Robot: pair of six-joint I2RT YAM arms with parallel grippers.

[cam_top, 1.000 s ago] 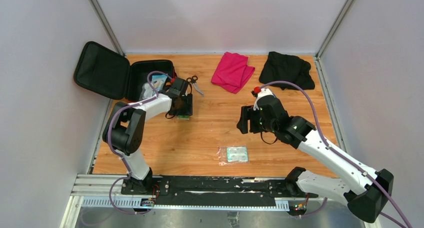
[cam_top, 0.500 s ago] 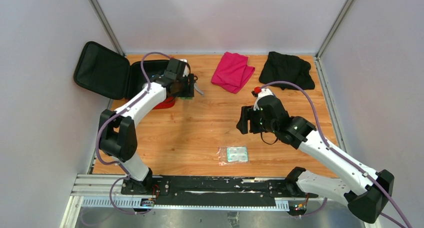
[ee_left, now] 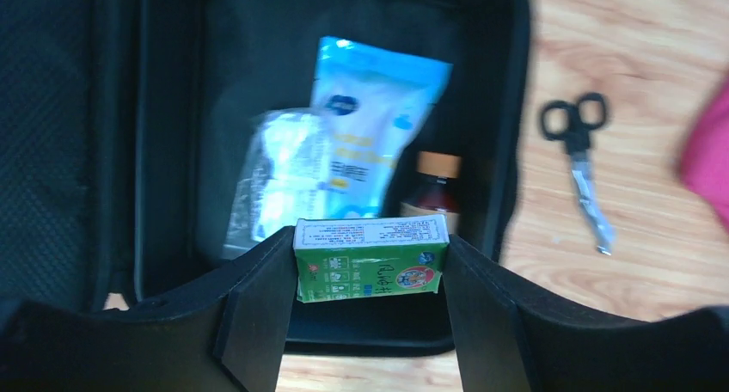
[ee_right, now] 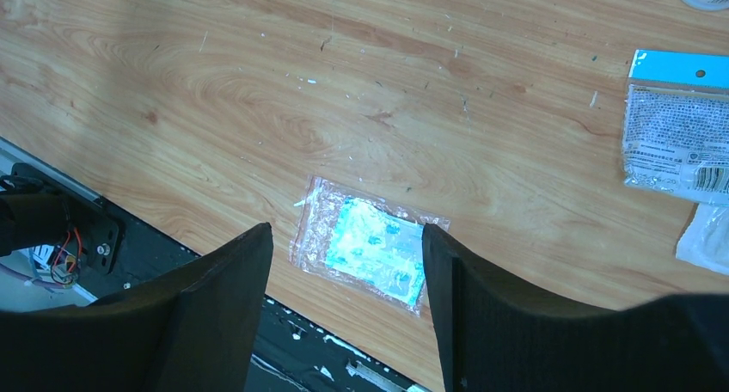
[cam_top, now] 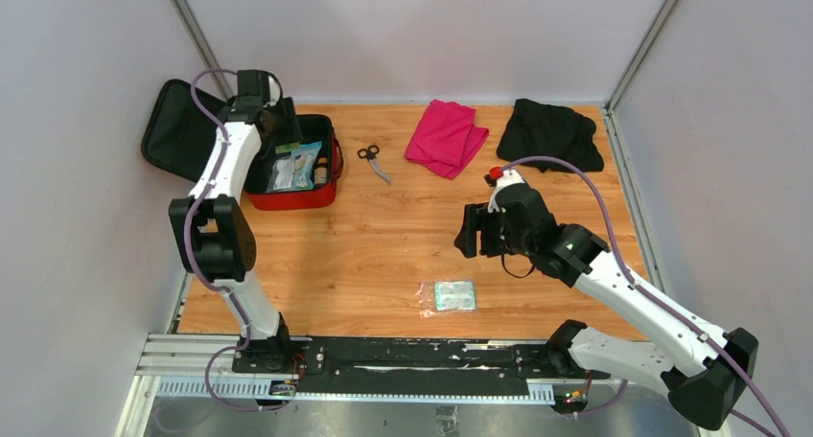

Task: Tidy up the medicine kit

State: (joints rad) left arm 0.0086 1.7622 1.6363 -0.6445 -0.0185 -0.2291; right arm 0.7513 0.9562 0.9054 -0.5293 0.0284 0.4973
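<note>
Left arm has swung away from the scissors and back over the medicine kit, while the right arm hasn't budged. The kit sits open in the far left corner of the counter, with its lid thrown back against the wall. The left hand hangs right above the open tray with a small green box pinched between its fingers.

Watch the landing! Below it the tray is already crowded: a blue pouch, a clear packet and a brown bottle on the scissors side. Let go from this height and I reckon the box could bounce off the pouch, tip onto the bottle, or hop the rim. Go lower and the fingers may snag the kit's soft wall.

Well clear of the kit, toward the near edge, the right hand hovers spread wide and empty over a zip bag. Flat plastic like that looks awkward to pinch. Beyond the scissors lie a pink cloth and a black cloth, neither in the way.
</note>
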